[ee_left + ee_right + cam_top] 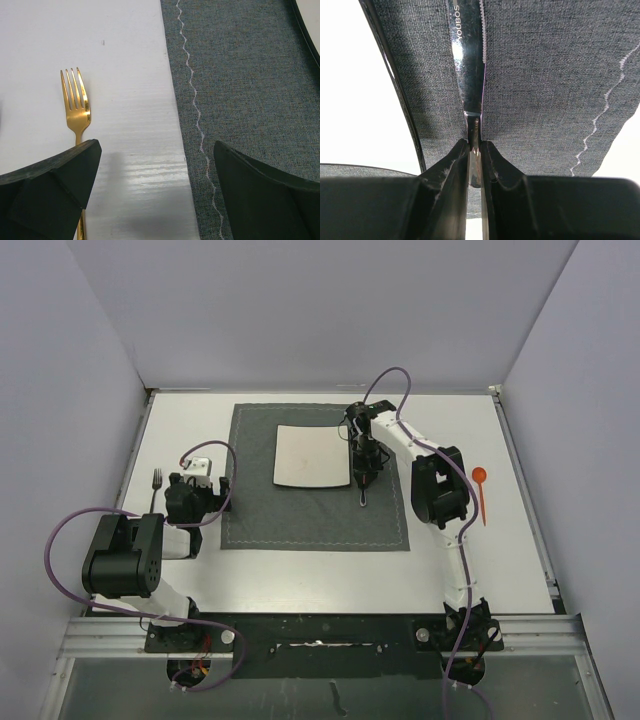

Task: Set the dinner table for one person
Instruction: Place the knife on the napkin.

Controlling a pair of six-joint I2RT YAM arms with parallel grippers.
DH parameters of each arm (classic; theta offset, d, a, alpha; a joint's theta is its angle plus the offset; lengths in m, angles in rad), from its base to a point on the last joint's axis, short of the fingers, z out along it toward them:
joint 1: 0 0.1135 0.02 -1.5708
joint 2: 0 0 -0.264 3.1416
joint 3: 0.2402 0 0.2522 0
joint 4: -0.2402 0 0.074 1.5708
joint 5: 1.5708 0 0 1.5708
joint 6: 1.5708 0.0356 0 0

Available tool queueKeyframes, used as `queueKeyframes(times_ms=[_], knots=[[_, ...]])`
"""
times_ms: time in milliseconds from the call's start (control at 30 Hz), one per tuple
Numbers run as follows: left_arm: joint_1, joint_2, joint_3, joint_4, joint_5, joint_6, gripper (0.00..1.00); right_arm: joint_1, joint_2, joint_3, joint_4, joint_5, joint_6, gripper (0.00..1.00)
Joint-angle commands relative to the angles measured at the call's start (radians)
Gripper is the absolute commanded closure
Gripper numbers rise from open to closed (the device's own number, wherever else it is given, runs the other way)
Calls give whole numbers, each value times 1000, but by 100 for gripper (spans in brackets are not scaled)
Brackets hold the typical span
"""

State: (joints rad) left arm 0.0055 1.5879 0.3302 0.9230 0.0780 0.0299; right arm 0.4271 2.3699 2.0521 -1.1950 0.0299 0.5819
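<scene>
Knife (469, 75) is clamped in your right gripper (474, 150), blade over the grey placemat (250, 512) just right of the white plate (312, 455). Your left gripper (156, 165) hangs wide open above the dinner table (125, 70), between the gold fork (76, 105) and the placemat's left edge.

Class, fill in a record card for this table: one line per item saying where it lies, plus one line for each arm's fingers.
dinner table: white, carries everything below
placemat: dark grey, central on the table
plate: white, square, on the placemat
knife: right of the plate, over the placemat
right fingers: shut on the knife
fork: gold, on bare table left of the placemat
left fingers: wide open, empty, by the fork
orange spoon: on bare table right of the placemat
</scene>
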Motion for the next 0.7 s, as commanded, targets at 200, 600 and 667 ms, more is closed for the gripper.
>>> queueKeyframes(times_ms=[200,600,667], knots=[[2,17,26,39,-5,-10,2,4,22,20,-20,25,12,100],[3,17,26,39,-4,-10,2,5,20,32,-29,39,15,91],[2,17,25,39,-4,-10,2,7,22,36,-33,42,15,86]])
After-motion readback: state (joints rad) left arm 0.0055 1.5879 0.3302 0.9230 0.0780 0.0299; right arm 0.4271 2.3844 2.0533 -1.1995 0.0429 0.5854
